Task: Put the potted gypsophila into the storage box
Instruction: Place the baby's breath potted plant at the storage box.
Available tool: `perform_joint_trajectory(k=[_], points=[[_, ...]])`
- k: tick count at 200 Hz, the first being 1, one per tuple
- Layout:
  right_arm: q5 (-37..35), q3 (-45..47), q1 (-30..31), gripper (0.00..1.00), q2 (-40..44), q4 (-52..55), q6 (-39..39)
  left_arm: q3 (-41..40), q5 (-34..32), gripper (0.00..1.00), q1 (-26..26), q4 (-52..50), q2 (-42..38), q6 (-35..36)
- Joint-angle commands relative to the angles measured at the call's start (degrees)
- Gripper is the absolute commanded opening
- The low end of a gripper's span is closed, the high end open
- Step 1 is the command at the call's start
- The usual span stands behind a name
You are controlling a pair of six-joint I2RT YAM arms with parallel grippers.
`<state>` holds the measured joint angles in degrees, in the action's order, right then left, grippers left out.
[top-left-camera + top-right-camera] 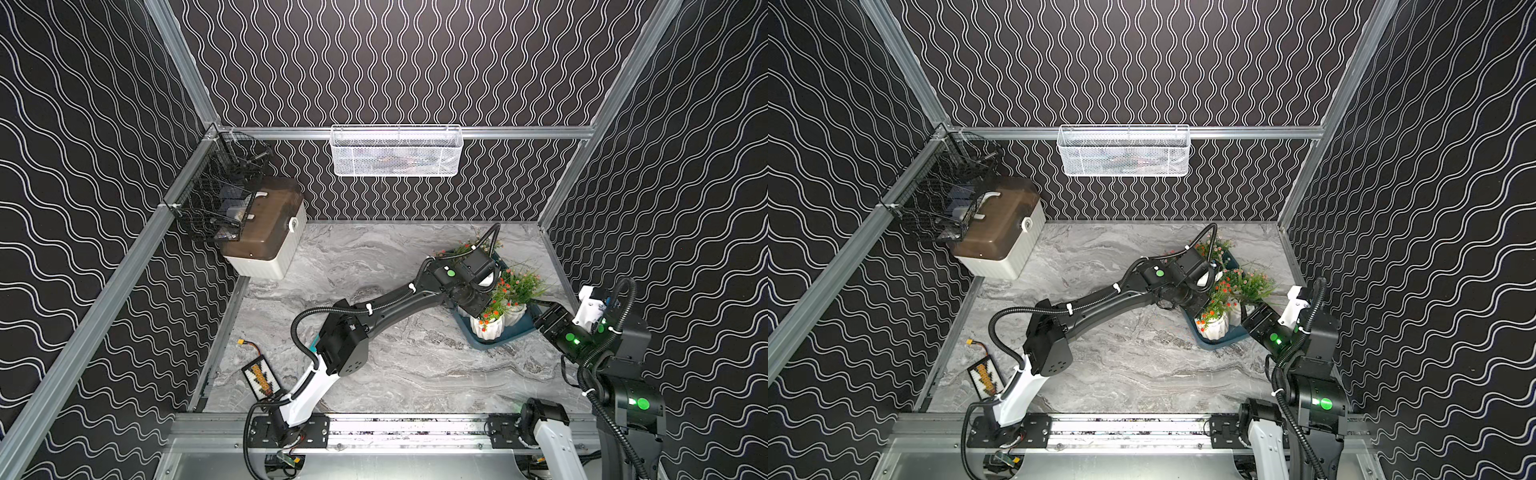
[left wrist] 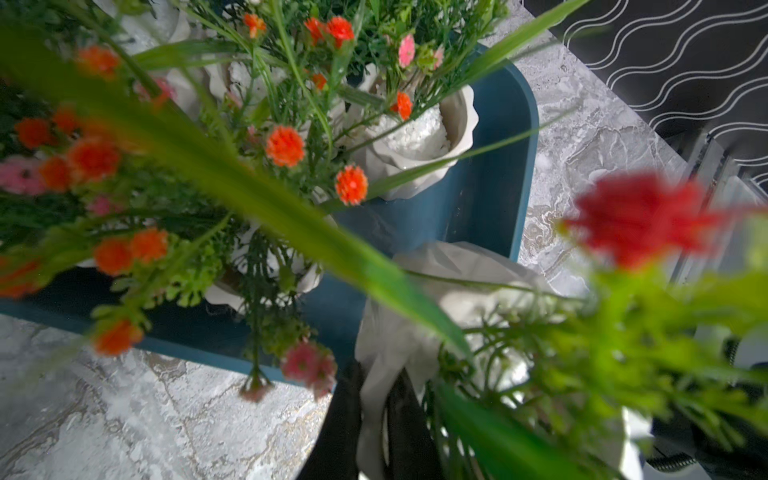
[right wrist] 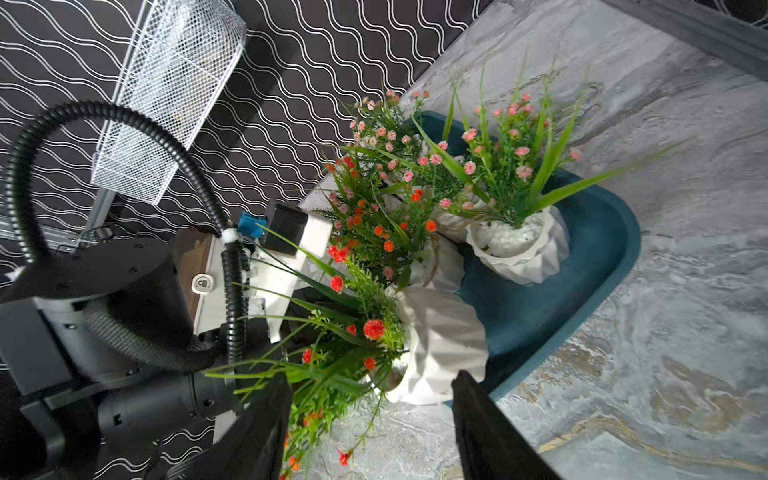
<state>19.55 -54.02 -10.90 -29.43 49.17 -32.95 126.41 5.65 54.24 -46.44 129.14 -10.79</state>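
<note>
Step, as I judge it: placing one potted gypsophila | left gripper jaws clamped on its pot rim, at the storage box corner, right of centre in a top view | right gripper jaws apart, empty | next, likely: lower upright, release clear of neighbouring pots

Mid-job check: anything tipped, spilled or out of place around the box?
Yes. The pot pinched in the left tool is tilted steeply at a corner of the storage box, its foliage leaning outward. The pink-flowered pot beside it stands upright.
</note>
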Motion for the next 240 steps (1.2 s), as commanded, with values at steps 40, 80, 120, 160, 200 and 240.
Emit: perform_joint_trajectory(k=[40,80,120,160,200,240], points=[[-2.4,-0.7,0.0,0.64,-0.9,4.7,4.3,0.6,-0.1,0.0,-0.7,3.6,1.6,-1.6],[-1.7,0.1,0.0,0.64,-0.4,4.1,4.5,0.5,-0.2,0.0,-0.8,4.4,2.7,-2.0],[-1.4,0.4,0.0,0.64,-0.2,3.9,4.6,1.9,-0.2,0.0,-0.8,4.4,4.2,-2.0],[-0.9,0.6,0.0,0.64,-0.5,3.3,4.6,1.8,-0.6,0.0,-0.8,4.8,5.3,-2.2],[-0.9,0.7,0.1,0.64,-0.6,3.1,4.7,-0.8,-0.6,0.0,-0.8,6.3,5.1,-2.0],[-0.6,0.6,0.1,0.65,-0.7,3.0,4.8,-1.7,-0.1,0.0,-0.8,6.7,5.2,-1.9]])
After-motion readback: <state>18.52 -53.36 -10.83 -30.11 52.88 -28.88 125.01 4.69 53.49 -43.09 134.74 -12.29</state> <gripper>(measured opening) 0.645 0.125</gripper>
